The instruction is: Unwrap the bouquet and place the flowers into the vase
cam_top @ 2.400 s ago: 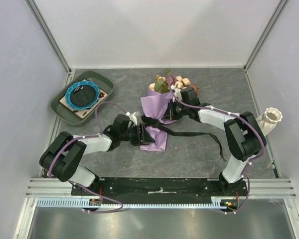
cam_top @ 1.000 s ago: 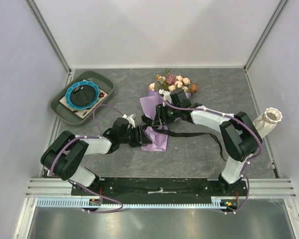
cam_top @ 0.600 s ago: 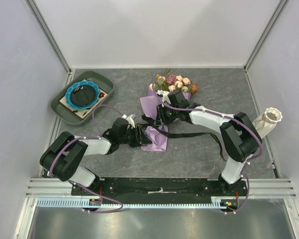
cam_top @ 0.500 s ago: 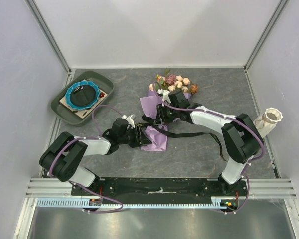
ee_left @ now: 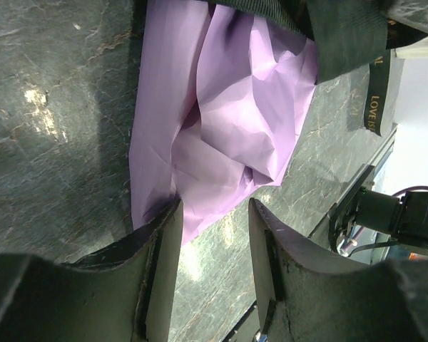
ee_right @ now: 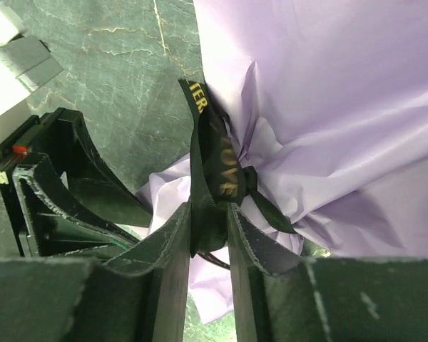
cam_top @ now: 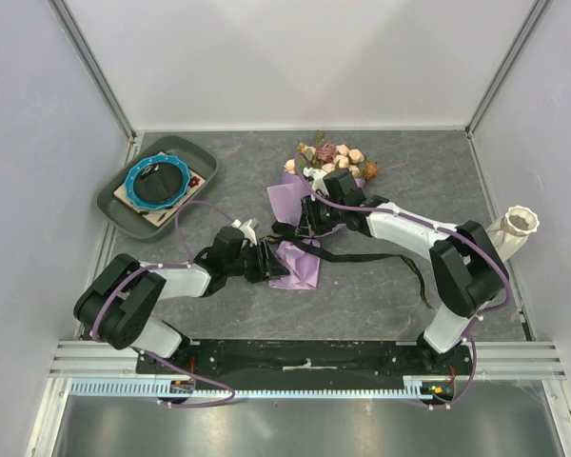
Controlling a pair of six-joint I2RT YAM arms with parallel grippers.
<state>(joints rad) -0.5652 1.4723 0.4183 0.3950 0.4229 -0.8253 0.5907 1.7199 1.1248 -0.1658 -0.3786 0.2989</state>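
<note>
I see right jaws part open around the black ribbon (ee_right: pixel 215 178) | left jaws half open astride the tip of the bouquet (cam_top: pixel 290 200) (lilac paper, unclamped) | vase (cam_top: pixel 516 227) at 3 o'clock

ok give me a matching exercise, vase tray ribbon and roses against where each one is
1 vase
2 tray
3 ribbon
4 roses

A far left of the table
B between the open right jaws
C right edge
D far middle, beyond the paper

Pairs: 1-C, 2-A, 3-B, 4-D
</note>
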